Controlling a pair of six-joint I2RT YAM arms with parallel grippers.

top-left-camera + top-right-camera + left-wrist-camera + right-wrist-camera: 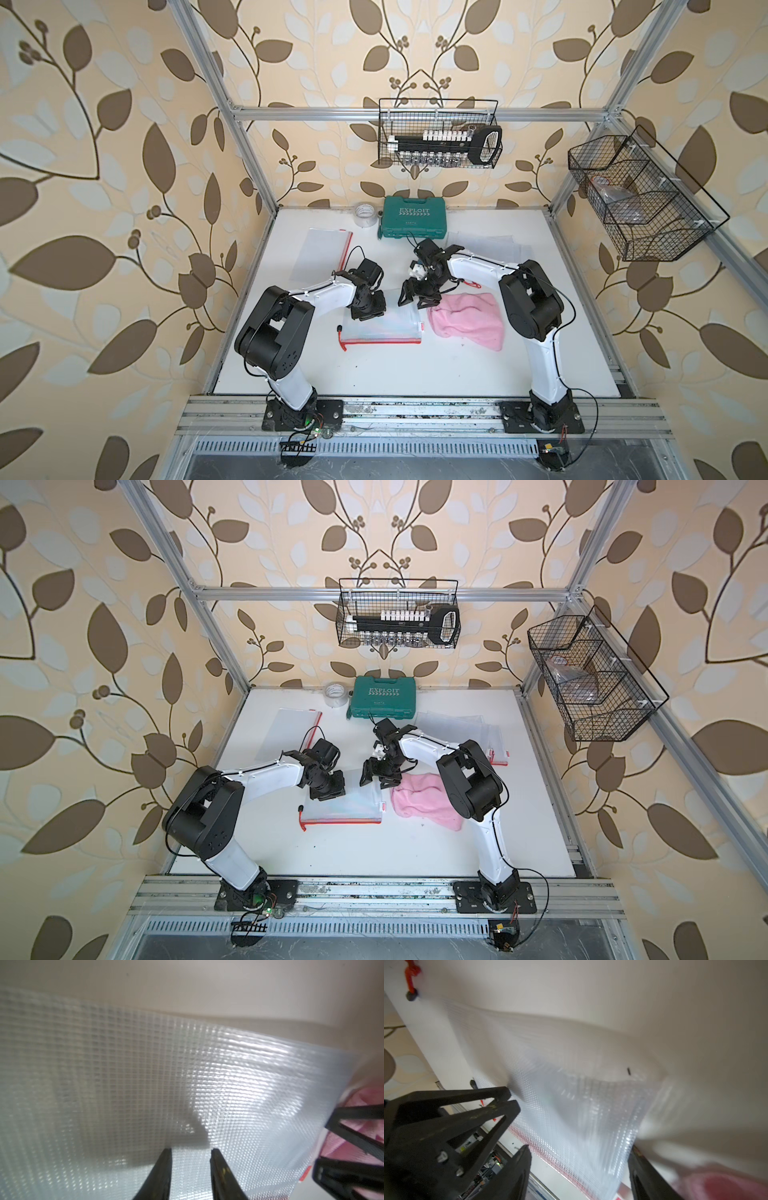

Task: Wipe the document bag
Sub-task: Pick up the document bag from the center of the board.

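Left gripper (191, 1150), jaws slightly parted and empty, rests on the mesh document bag (382, 328) mid-tabletop; right gripper (580, 1147), jaws spread wide, empty, hovers beside the pink cloth (467, 320).

**Twin arms, seen in both top views and both wrist views.** Left arm (328, 291) and right arm (478, 266): glossy white link shells joined by bulky matte-black joint housings (274, 328), the one farthest from the left hand dotted with small round holes. A thin black cable (351, 249) is clipped along each forearm and loops free just behind the hand. Black base plates (332, 409) sit at the end opposite the hand. Left hand (191, 1151) and right hand (580, 1147): black tapering fingers built as open triangular struts (477, 1112), with silver screw heads (442, 1156) at their root.
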